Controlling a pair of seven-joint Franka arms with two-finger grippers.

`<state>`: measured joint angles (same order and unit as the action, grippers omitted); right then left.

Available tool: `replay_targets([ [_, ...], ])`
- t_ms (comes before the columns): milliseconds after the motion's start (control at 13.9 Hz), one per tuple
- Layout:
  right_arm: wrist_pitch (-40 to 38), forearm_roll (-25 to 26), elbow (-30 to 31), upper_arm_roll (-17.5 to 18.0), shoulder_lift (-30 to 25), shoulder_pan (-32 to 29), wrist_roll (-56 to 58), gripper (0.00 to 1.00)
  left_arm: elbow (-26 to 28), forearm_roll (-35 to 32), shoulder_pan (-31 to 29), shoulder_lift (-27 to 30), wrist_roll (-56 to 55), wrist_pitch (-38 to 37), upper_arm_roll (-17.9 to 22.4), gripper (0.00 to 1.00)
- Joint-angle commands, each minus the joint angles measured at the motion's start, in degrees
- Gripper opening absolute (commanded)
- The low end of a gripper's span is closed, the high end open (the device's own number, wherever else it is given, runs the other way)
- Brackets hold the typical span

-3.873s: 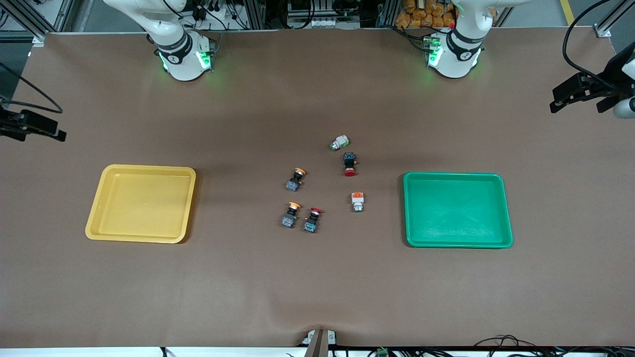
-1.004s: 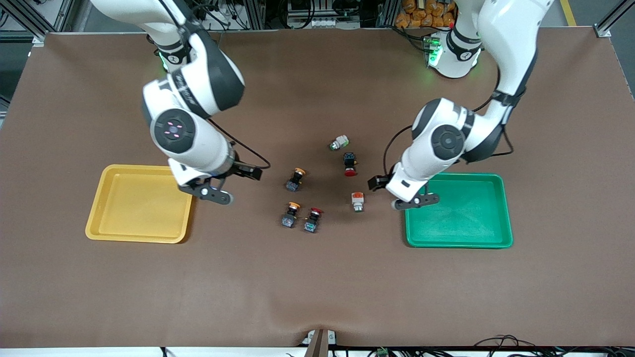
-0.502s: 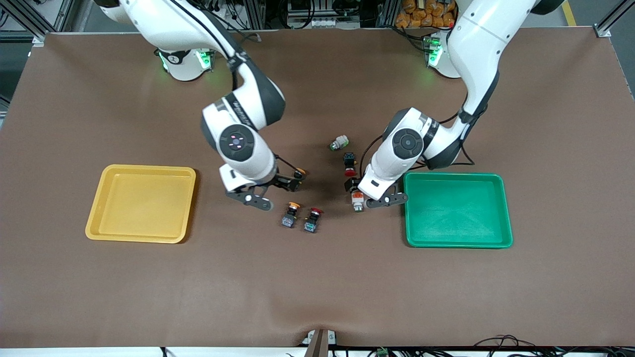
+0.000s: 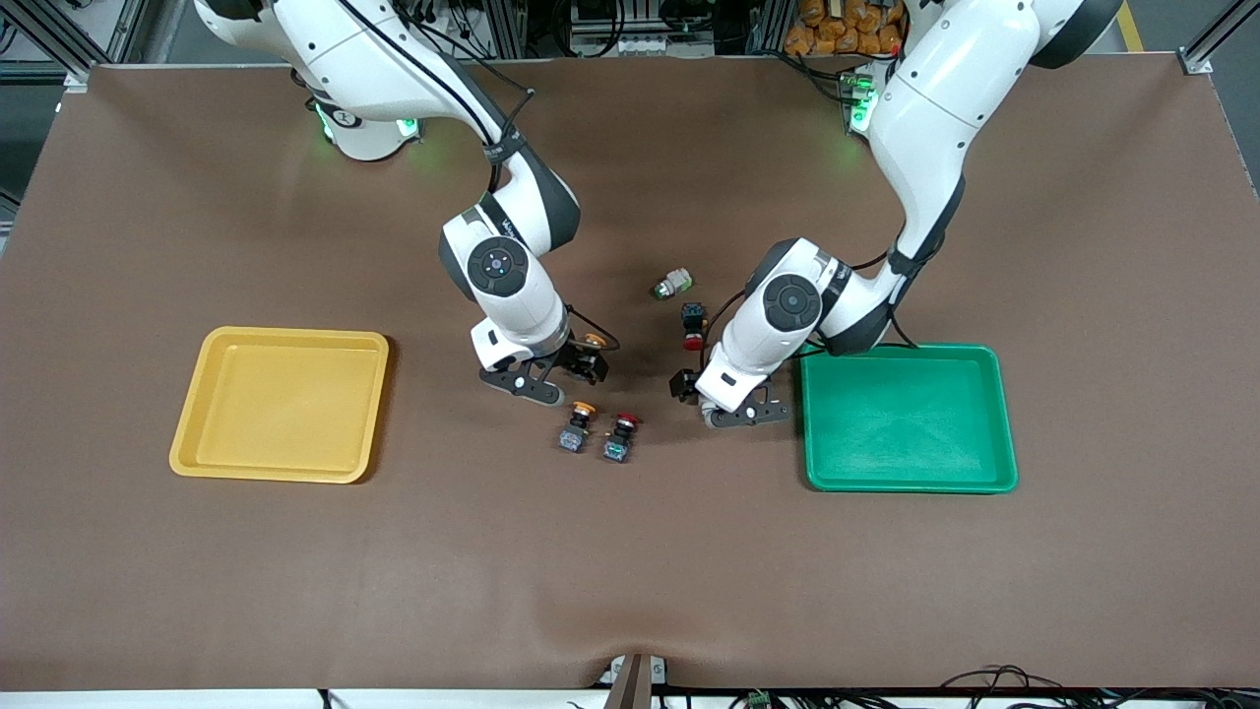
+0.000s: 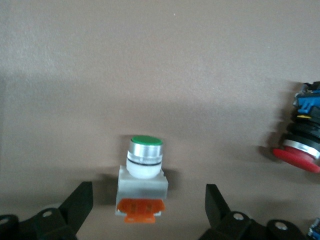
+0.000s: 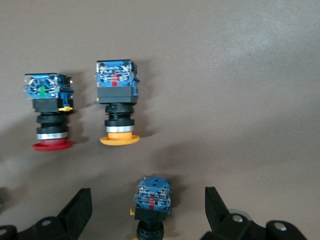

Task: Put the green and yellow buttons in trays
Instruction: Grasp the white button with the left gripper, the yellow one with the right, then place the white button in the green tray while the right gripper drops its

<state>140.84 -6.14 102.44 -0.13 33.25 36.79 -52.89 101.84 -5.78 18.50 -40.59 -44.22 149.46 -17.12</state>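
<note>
My reference landmark is the red-capped switch point(image 4: 617, 439), the item nearest the front camera in the central cluster on the tabletop point(image 4: 630, 571). Just beside it, toward the right arm's end, lies a yellow-capped button point(image 4: 575, 426), also visible in the right wrist view point(image 6: 117, 100) next to the red-capped switch point(image 6: 49, 111). Farther from the camera than the landmark, my right gripper point(image 4: 561, 379) is low over a second yellow-capped button point(image 4: 591, 342); its jaws are spread wide, one on each side of that button point(image 6: 152, 205), not closed on it. Toward the left arm's end from the landmark, my left gripper point(image 4: 717, 402) is low over the white-bodied green button point(image 5: 142, 180) with its orange block; the jaws stand wide on either side of it without contact. A second red-capped switch point(image 4: 693, 326) lies farther from the camera than the landmark, and appears at the edge of the left wrist view point(image 5: 302, 137). Farther still lies the other white green-tipped button point(image 4: 671, 285). The green tray point(image 4: 1002, 414) sits well apart from the landmark toward the left arm's end, the yellow tray point(image 4: 202, 394) well apart toward the right arm's end. Neither tray holds a button.
</note>
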Motion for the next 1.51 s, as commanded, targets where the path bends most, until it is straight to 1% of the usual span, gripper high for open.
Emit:
replay_targets([
  [0,0.4,-0.6,2.8,-0.2,-1.7,0.3,-0.1,1.00,-0.8,-3.4,0.7,-0.6,-1.6,0.1,1.3,0.94],
  [143,2.1,-0.7,4.3,-0.1,-1.6,1.0,-1.2,1.00,-0.9,-3.8,0.8,-1.2,-1.6,0.2,1.5,0.94],
  [215,4.5,-0.8,5.3,0.0,-1.4,1.1,-3.3,1.00,-0.9,-3.8,0.8,-1.3,-1.6,0.2,1.5,0.91],
  [287,5.7,-0.8,5.7,0.0,-1.1,1.5,-5.8,1.00,-0.9,-3.8,1.0,-1.4,-1.7,0.2,1.5,0.81],
  [430,6.0,-0.8,5.5,0.0,-0.5,3.0,-12.1,1.00,-0.9,-3.7,1.7,-1.6,-1.8,0.2,1.5,0.58],
  [502,5.9,-0.8,5.6,0.0,-0.3,3.2,-13.4,1.00,-1.0,-3.7,1.7,-1.8,-1.9,0.3,1.5,0.43],
  [574,5.9,-0.8,5.6,0.0,0.1,3.6,-14.3,1.00,-1.1,-3.7,1.7,-1.8,-2.0,0.7,1.5,0.25],
  [645,6.0,-0.8,5.4,0.0,0.5,4.1,-15.6,1.00,-1.1,-3.7,1.6,-1.7,-2.0,0.7,1.5,0.03],
  [717,6.1,-0.8,5.1,0.0,1.0,4.6,-15.8,1.00,-1.1,-3.7,1.5,-1.4,-2.0,0.7,1.5,0.00],
  [932,6.1,-0.8,4.2,0.0,2.4,5.4,-15.9,1.00,-1.2,-3.8,-0.4,0.8,-1.7,-0.5,1.4,0.00],
  [1076,6.1,-0.8,4.2,0.0,2.5,5.9,-15.9,1.00,-1.3,-3.8,-1.8,3.4,-1.2,-5.1,1.4,0.00],
  [1147,6.2,-0.8,4.2,-0.1,2.6,6.2,-16.0,0.48,-1.3,-3.9,-2.8,4.7,-1.1,-7.6,1.3,0.00],
  [1219,6.2,-0.8,4.1,-0.1,3.0,6.3,-16.4,0.12,-1.0,-3.9,-3.6,6.3,-0.8,-9.7,1.3,0.00],
  [1291,6.2,-0.7,4.0,-0.1,3.0,6.3,-16.8,0.00,-0.8,-3.9,-4.0,7.2,-0.3,-11.7,1.3,0.00],
  [1363,6.1,-0.7,3.9,-0.1,3.0,6.2,-17.0,0.00,-0.2,-3.9,-4.8,7.8,0.7,-14.2,1.3,0.00],
  [1434,5.9,-0.7,3.6,-0.1,2.8,6.1,-17.1,0.00,1.9,-4.0,-5.2,8.8,1.1,-14.6,1.4,0.00],
])
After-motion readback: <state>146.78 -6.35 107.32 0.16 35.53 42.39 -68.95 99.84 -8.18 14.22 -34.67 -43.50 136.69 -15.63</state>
